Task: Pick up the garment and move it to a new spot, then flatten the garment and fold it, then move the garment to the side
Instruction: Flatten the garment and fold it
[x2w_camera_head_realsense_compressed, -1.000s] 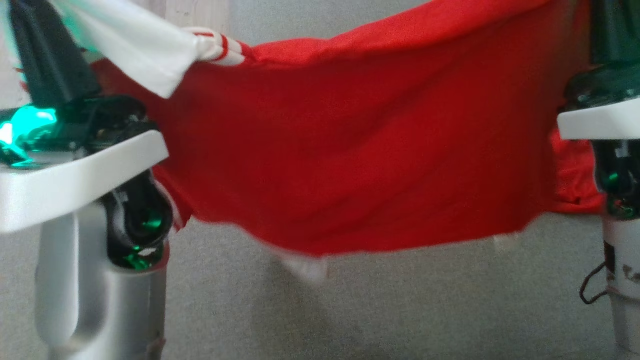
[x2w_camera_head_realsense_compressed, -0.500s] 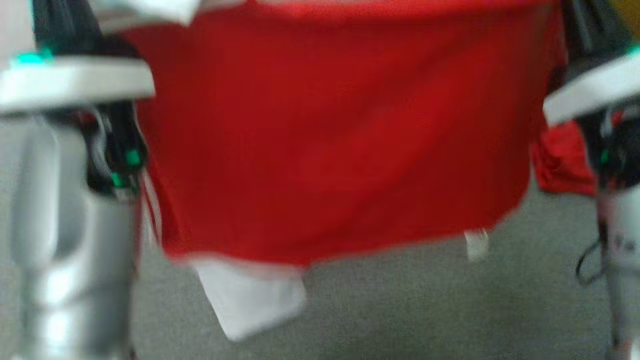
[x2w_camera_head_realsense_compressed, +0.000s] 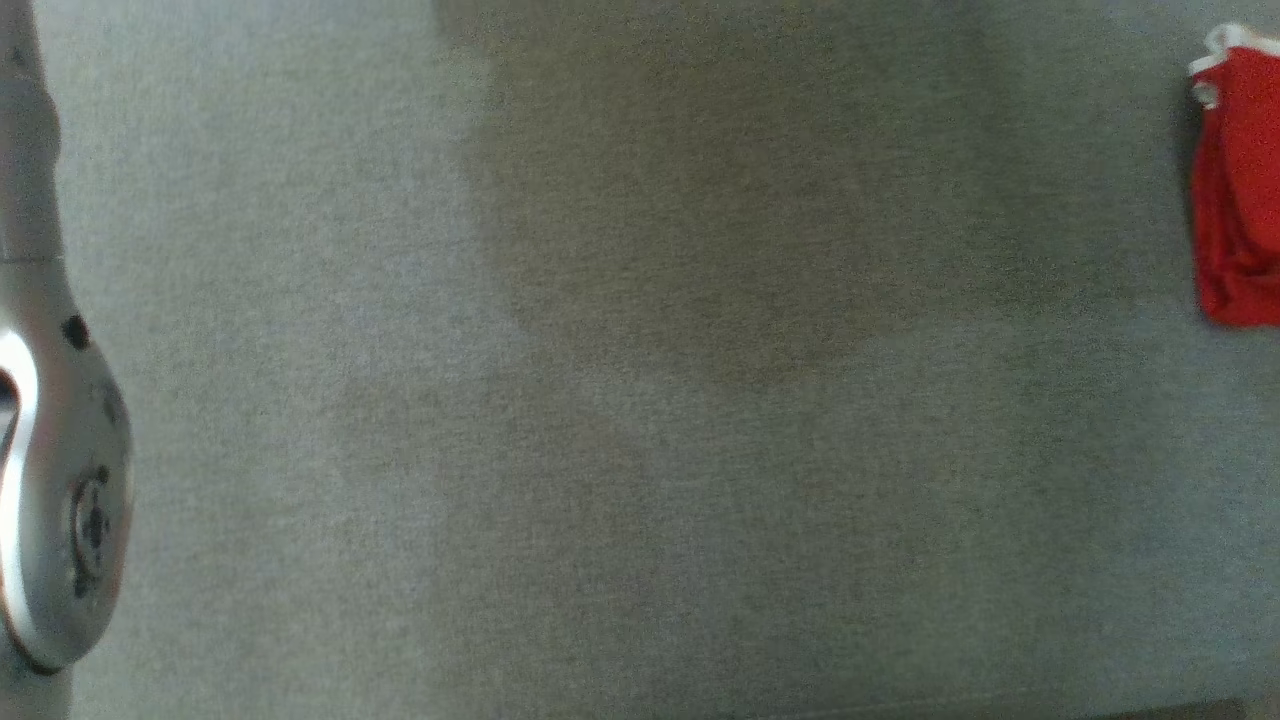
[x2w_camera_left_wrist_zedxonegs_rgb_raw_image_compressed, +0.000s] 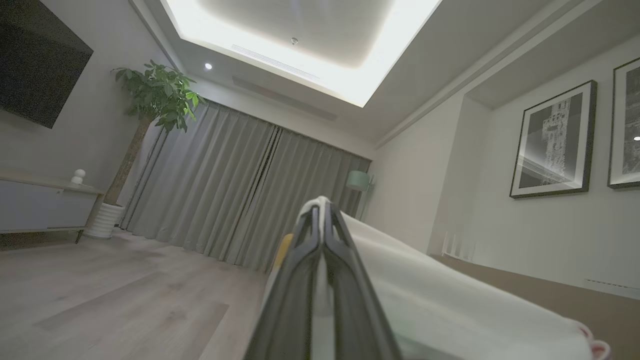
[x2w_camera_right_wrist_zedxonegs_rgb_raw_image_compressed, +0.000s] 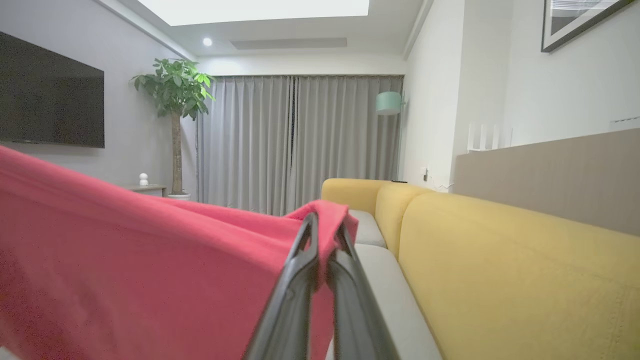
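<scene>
Pinches the garment (x2w_camera_right_wrist_zedxonegs_rgb_raw_image_compressed: 150, 260) at two places. In the left wrist view, clamps a white part of it in the left pincer (x2w_camera_left_wrist_zedxonegs_rgb_raw_image_compressed: 320, 214), with both dark fingers (x2w_camera_left_wrist_zedxonegs_rgb_raw_image_compressed: 295, 290) pressed flat together and a sliver of cloth poking out past the tips. From there drapes away, pale and blurred, toward the lower right of that view and ends in a pink-edged fold at the corner. In the right wrist view, grips a red fold in the right pincer (x2w_camera_right_wrist_zedxonegs_rgb_raw_image_compressed: 325, 232), clenched tight on it, with cloth bunched over the tips and spreading wide across that view's lower left. Hangs there beside a yellow sofa (x2w_camera_right_wrist_zedxonegs_rgb_raw_image_compressed: 500, 260) with a grey seat cushion (x2w_camera_right_wrist_zedxonegs_rgb_raw_image_compressed: 390, 300), in front of grey curtains (x2w_camera_right_wrist_zedxonegs_rgb_raw_image_compressed: 300, 140), a leafy plant (x2w_camera_right_wrist_zedxonegs_rgb_raw_image_compressed: 172, 95) and a dark television (x2w_camera_right_wrist_zedxonegs_rgb_raw_image_compressed: 50, 95) on the wall. In the head view, is out of sight; a separate small red bunch with a white edge shows at the upper right border, over a plain grey woven surface (x2w_camera_head_realsense_compressed: 640, 400) and well apart from the silvery left forearm (x2w_camera_head_realsense_compressed: 50, 480) at the left edge. Cannot tell from that view whether the bunch touches the grey surface.
</scene>
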